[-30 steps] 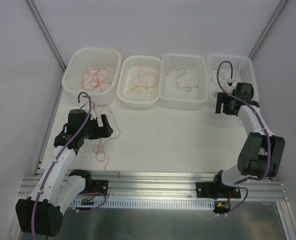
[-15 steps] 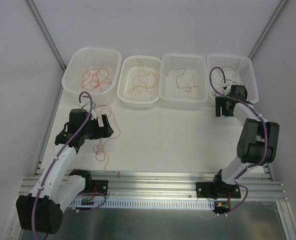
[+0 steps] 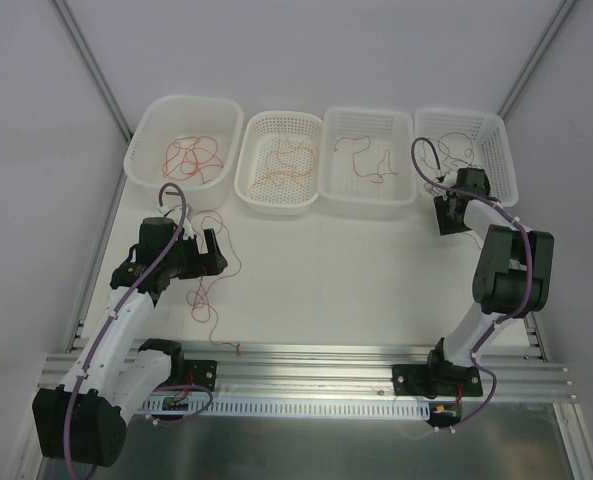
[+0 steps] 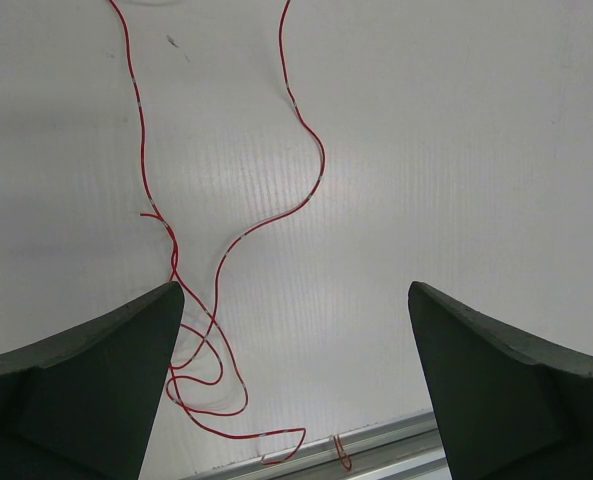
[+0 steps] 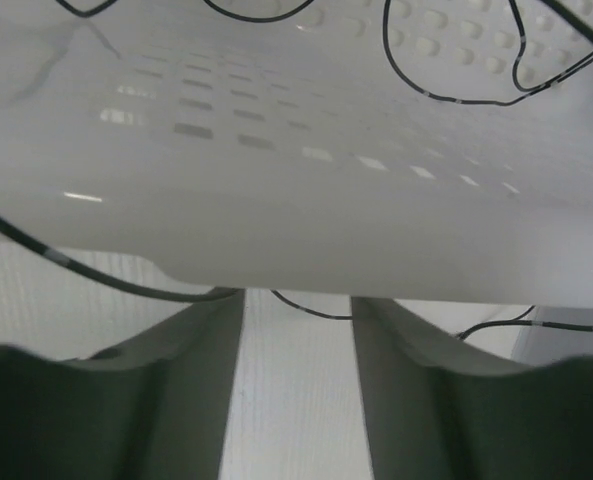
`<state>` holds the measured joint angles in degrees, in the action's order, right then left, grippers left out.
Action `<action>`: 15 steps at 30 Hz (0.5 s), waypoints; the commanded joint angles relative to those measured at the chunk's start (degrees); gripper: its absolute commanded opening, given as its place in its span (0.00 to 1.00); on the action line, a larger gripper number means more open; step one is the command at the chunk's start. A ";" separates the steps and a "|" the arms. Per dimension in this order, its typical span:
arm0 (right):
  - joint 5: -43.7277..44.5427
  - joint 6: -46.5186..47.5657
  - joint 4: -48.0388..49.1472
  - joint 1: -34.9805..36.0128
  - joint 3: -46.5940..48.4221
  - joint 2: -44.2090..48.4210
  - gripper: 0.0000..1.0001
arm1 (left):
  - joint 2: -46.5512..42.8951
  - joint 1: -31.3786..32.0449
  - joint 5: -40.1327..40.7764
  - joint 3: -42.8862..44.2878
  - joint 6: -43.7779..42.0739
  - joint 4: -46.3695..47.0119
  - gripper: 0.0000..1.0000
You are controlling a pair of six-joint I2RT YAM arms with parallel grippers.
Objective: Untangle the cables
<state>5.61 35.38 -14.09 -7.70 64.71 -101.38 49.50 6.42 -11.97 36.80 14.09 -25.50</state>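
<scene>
A thin red cable [image 3: 204, 290] lies in loose loops on the white table, and in the left wrist view the red cable [image 4: 322, 170] runs down to the left finger. My left gripper [image 3: 214, 252] hovers over it, open wide [image 4: 294, 288], with nothing between its fingers. My right gripper [image 3: 456, 202] is at the near rim of the rightmost basket [image 3: 506, 165], which holds black cables [image 3: 456, 150]. Its jaws [image 5: 298, 300] stand a narrow gap apart, tips tucked under the rim. A black cable [image 5: 311, 311] crosses the gap between them; no grip on it shows.
Three more white baskets stand along the back: the left basket [image 3: 136, 150] holds red cables, the perforated basket [image 3: 244, 170] orange ones, the third basket [image 3: 366, 205] a dark red one. An aluminium rail [image 3: 316, 360] runs along the near edge.
The right arm has lowered its gripper at the rightmost basket's near rim, while its jaws narrowed. The left arm and the red cable have not moved.
</scene>
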 commanded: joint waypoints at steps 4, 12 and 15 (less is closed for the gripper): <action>0.46 1.54 -0.42 0.76 0.42 1.27 0.22 | -0.10 0.18 -0.69 0.38 -0.82 1.15 0.97; 3.70 0.14 -0.68 4.35 -2.57 9.00 0.01 | -1.24 0.18 -0.78 0.21 -0.73 1.24 0.96; 6.95 -0.66 -0.24 7.42 -3.97 15.76 0.01 | -1.42 0.18 -1.04 0.20 -0.64 1.24 0.97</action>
<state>8.91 35.88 -15.09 -3.31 61.08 -94.17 49.15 6.42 -11.97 36.80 14.06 -25.50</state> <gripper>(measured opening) 0.019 0.965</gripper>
